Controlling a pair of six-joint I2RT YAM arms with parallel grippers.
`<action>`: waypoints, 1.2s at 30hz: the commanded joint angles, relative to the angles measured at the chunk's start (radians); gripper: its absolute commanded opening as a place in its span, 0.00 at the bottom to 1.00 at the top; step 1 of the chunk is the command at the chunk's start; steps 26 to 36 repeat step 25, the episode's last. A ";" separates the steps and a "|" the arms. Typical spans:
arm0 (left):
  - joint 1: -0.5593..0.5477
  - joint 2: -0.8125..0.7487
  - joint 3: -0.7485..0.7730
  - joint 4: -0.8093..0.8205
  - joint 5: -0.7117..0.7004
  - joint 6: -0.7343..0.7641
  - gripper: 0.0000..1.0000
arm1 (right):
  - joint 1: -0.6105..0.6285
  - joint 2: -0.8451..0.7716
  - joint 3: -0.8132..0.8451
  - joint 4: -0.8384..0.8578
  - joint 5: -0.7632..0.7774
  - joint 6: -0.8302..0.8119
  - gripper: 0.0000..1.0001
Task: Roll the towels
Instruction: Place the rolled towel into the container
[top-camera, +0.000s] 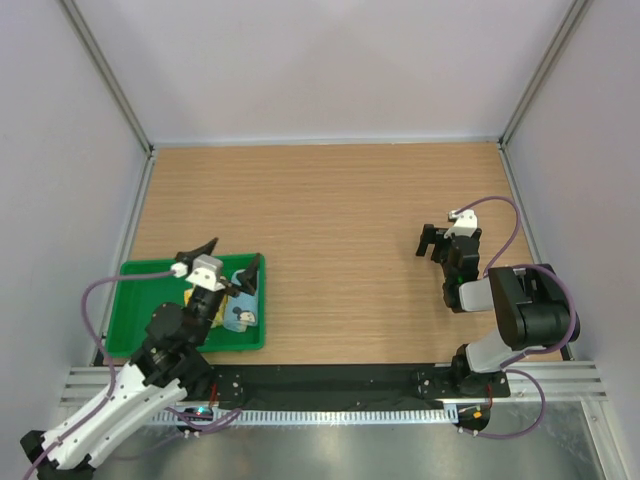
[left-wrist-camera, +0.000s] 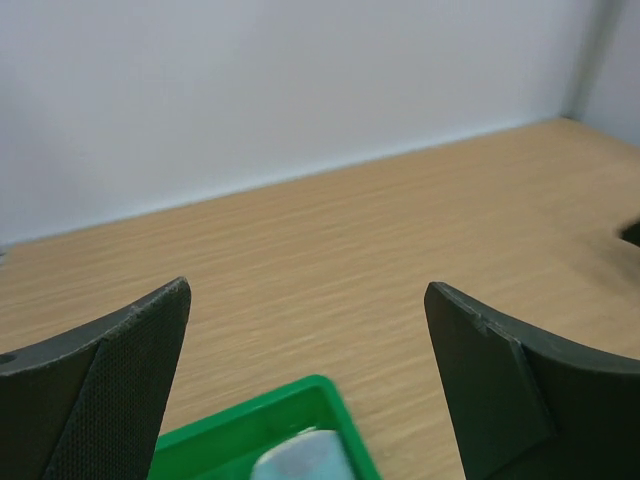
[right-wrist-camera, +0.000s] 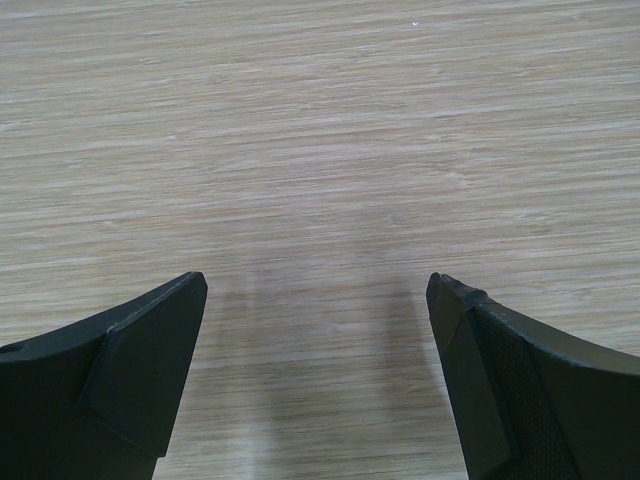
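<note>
A light blue towel (top-camera: 241, 312) lies in the right end of a green tray (top-camera: 140, 310), with a bit of a yellow-cream towel (top-camera: 216, 303) beside it, mostly hidden under my left arm. My left gripper (top-camera: 232, 260) is open and empty, held above the tray's far right corner. In the left wrist view the tray corner (left-wrist-camera: 318, 400) and a pale blue patch of towel (left-wrist-camera: 300, 458) show between the fingers. My right gripper (top-camera: 428, 241) is open and empty over bare wood at the right.
The tray sits at the near left of the wooden table (top-camera: 330, 210). White walls with metal posts close in the table on three sides. A black strip and metal rail run along the near edge.
</note>
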 joint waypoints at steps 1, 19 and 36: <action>0.004 -0.083 0.011 -0.034 -0.424 0.151 1.00 | 0.004 -0.006 0.011 0.085 0.003 -0.016 1.00; 0.328 0.406 -0.037 0.317 -0.443 -0.040 1.00 | 0.004 -0.003 0.012 0.084 0.001 -0.016 1.00; 0.400 0.537 -0.071 0.488 -0.393 -0.068 1.00 | 0.002 -0.004 0.012 0.082 0.003 -0.013 1.00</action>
